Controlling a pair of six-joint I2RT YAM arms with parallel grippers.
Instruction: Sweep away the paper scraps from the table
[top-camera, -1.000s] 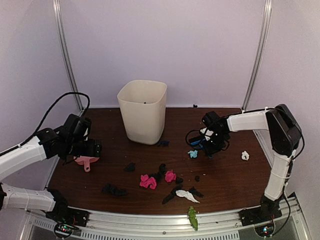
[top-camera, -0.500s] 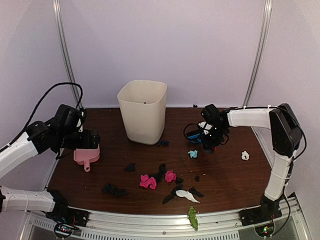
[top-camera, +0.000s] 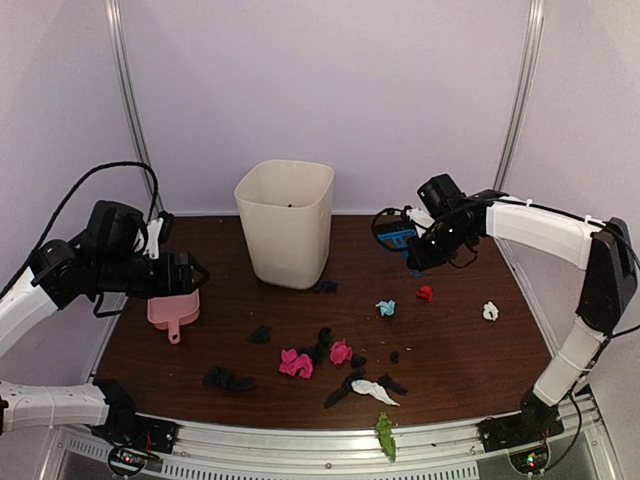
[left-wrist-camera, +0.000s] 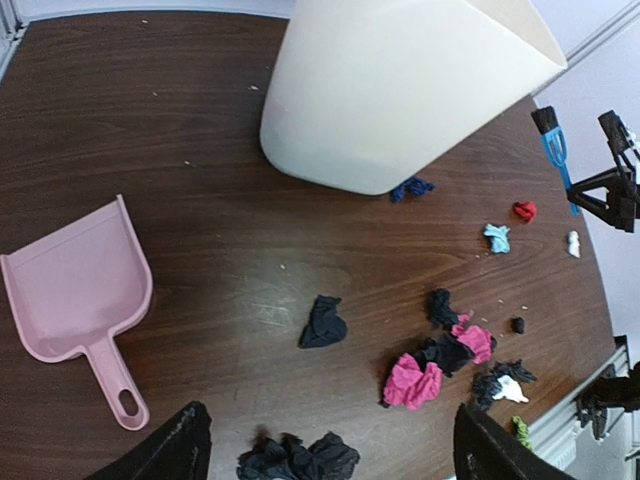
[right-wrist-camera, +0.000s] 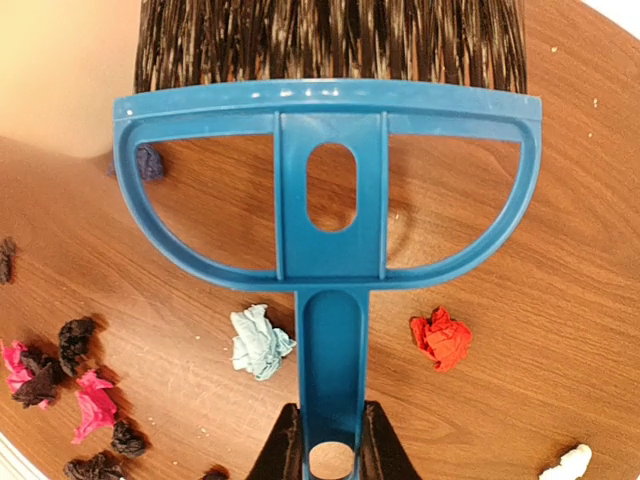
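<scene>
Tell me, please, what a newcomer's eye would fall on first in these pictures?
The tall cream bin stands at the back middle of the table, with the bright paper scraps, pink, black, white, red and light blue, strewn in front of it. The right pincer is shut on the handle of a blue brush at the table's right rear, and a pink dustpan lies near the left edge.
</scene>
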